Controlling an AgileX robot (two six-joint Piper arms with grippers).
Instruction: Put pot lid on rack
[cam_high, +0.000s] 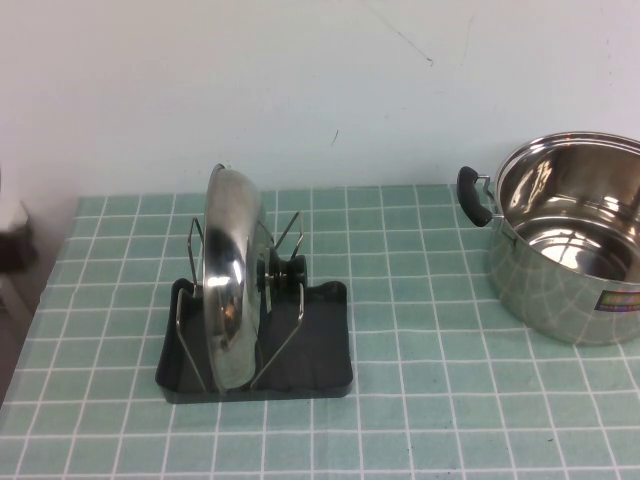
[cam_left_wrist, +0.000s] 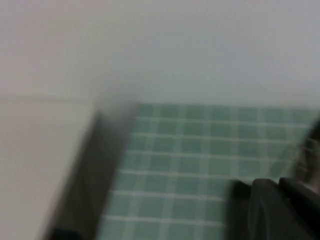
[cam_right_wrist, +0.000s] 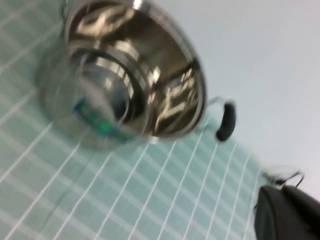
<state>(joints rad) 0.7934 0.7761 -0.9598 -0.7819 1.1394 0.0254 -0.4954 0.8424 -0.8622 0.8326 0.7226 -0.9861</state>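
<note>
Pot lid (cam_high: 230, 280): a shiny steel disc that is standing on edge in the rack, leaning slightly, its black knob (cam_high: 277, 272) facing the robot's right.
Rack (cam_high: 322, 340): a black rectangular tray that is sitting on the checked cloth, left of centre; thin wire uprights (cam_high: 287, 238) are rising on both sides of the lid and are cradling it in a V-shaped slot.
Pot (cam_high: 575, 240): a deep steel vessel that is resting at the right edge of the table, well apart from the rack, lidless, with a black side handle (cam_high: 472, 196) pointing toward the rack; a coloured label is showing on its near wall. The right wrist view is showing the same pot (cam_right_wrist: 125, 75) with its open mouth turned toward the camera.
Table cloth (cam_high: 430, 400): green with a white grid, covering the work surface.
Left gripper: not appearing in the high view; the left wrist view is blurred, showing only the cloth (cam_left_wrist: 200, 150) and a dark shape at one corner, but the tool is clenched shut on nothing.
Right gripper: not appearing in the high view; the right wrist view is showing only a dark blurred mass at a corner, but it is shut on nothing too.
</note>
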